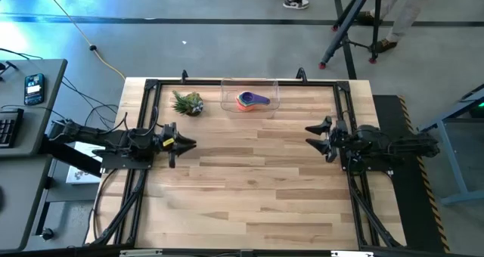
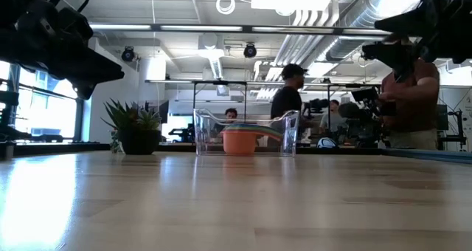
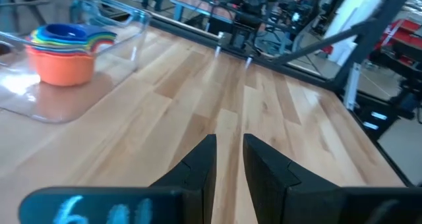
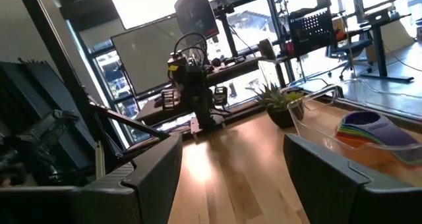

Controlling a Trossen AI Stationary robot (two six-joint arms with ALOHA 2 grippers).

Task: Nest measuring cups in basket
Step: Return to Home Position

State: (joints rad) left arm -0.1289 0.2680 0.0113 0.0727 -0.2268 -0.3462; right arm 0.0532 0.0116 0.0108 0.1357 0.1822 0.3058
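Note:
The measuring cups (image 1: 252,100) sit nested in one stack, an orange one outermost, on the floor of the clear basket (image 1: 227,98), which stands on the table at the middle of its far edge. The stack also shows in the left wrist view (image 3: 66,49) and the right wrist view (image 4: 372,135). My left gripper (image 1: 187,143) hovers at the table's left side, level, its fingers (image 3: 198,165) a narrow gap apart with nothing between. My right gripper (image 1: 311,136) hovers at the right side, partly open and holding nothing (image 4: 231,171). Both are well short of the basket.
A small potted spiky plant (image 1: 187,103) stands just left of the basket. Black frame rails (image 1: 151,83) run along the table's edges. People (image 2: 295,96) and a tripod (image 1: 348,23) are beyond the far edge. Bare wood (image 1: 249,181) lies between the arms.

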